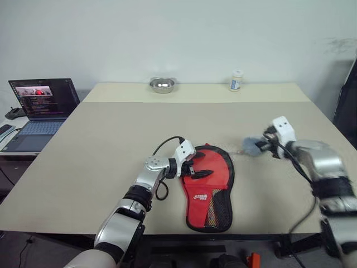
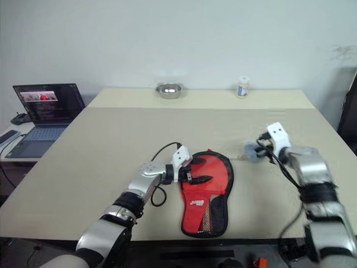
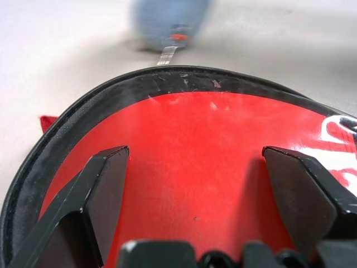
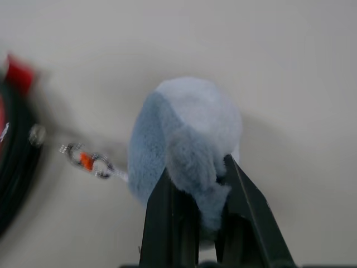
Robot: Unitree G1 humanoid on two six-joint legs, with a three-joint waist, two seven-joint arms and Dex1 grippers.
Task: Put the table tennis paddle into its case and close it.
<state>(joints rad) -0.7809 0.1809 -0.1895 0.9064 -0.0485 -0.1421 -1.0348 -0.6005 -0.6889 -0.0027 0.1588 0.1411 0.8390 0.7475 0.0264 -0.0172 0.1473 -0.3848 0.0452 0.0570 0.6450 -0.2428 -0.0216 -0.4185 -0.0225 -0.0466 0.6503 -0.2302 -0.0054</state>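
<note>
The case (image 1: 217, 181) lies flat near the table's front edge, red logo side up, black mesh pocket toward me, black zip edging around it. My left gripper (image 1: 201, 169) is open over the case's round end, its fingers (image 3: 106, 184) spread above the red fabric (image 3: 195, 111). To the right of the case, my right gripper (image 4: 198, 167) is shut on a blue-grey fluffy pom-pom (image 4: 189, 117), just above the table. A short metal chain (image 4: 89, 162) runs from the pom-pom toward the case's black edge. The table tennis paddle is hidden.
A steel bowl (image 1: 162, 84) and a small white bottle (image 1: 236, 80) stand at the table's far edge. An open laptop (image 1: 42, 109) sits on a low side table at the left. The beige table (image 1: 100, 145) stretches wide around the case.
</note>
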